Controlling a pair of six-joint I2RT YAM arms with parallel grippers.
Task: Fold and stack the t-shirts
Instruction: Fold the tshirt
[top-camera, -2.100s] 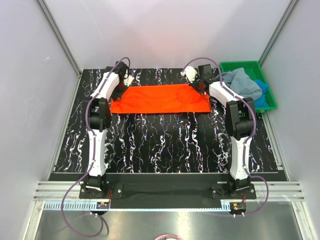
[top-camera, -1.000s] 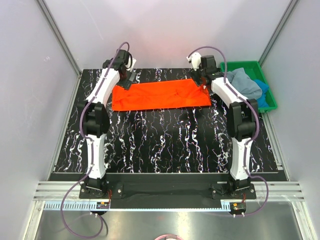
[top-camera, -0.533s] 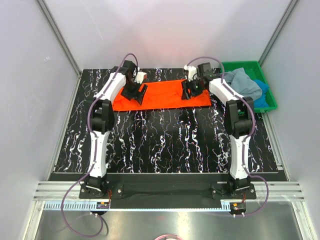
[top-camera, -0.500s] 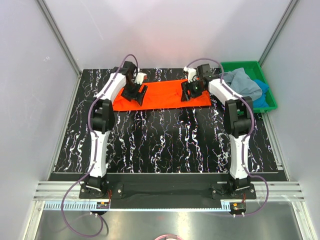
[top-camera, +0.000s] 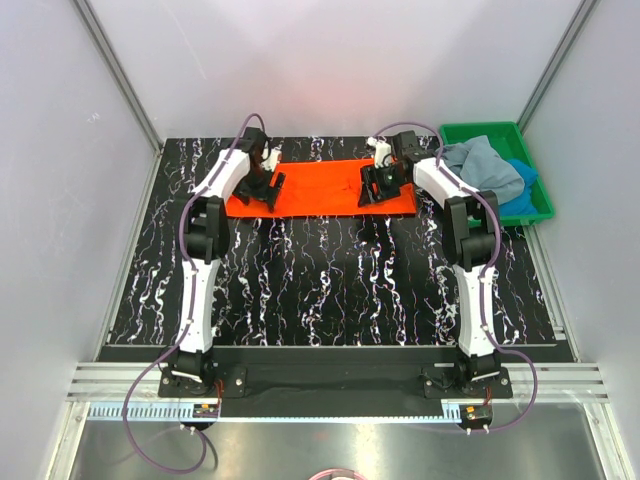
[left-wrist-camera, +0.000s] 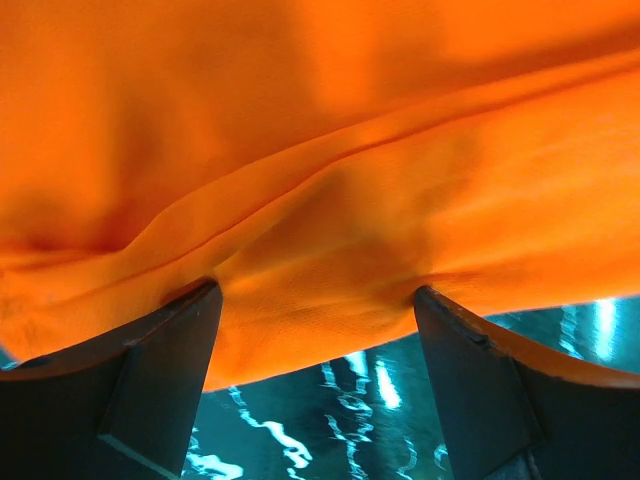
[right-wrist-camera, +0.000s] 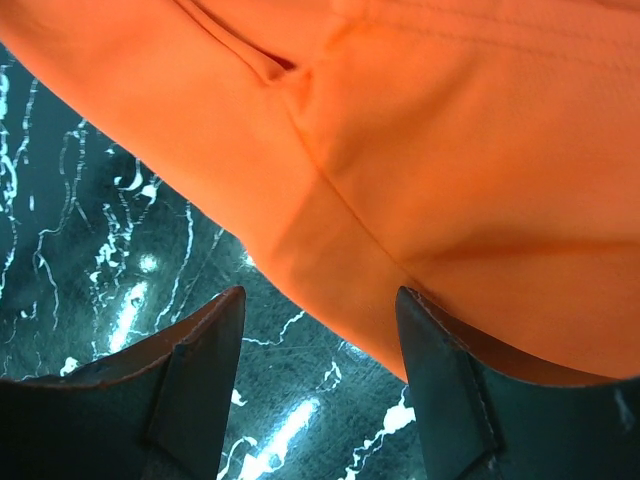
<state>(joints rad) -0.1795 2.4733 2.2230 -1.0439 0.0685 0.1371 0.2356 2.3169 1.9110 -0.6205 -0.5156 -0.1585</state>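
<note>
**Wide-open jaws at the shirt's near edge – a partial pinch is the danger**

The orange shirt (top-camera: 320, 187) lies as a long flat strip across the far part of the table (top-camera: 330, 300). The left gripper (top-camera: 266, 187) hangs over its left portion and the right gripper (top-camera: 371, 188) over its right. Both stand spread wide and hold nothing. In the left wrist view the cloth's hem drapes against the fingers (left-wrist-camera: 150, 370). In the right wrist view the hem runs diagonally and meets only one finger (right-wrist-camera: 450, 400).

The main risk is an uneven grab. If the jaws close here, they may catch only the top layer – though how many layers sit at that edge is hard to judge from these views. The strip would then peel open instead of folding. The right side looks likelier to miss, as bare table fills most of its gap. A lift by one side alone would skew the fold.

The grey-blue shirt (top-camera: 485, 165) and blue shirt (top-camera: 524, 180) sit bunched in the tray (top-camera: 480, 128), unfolded.
</note>
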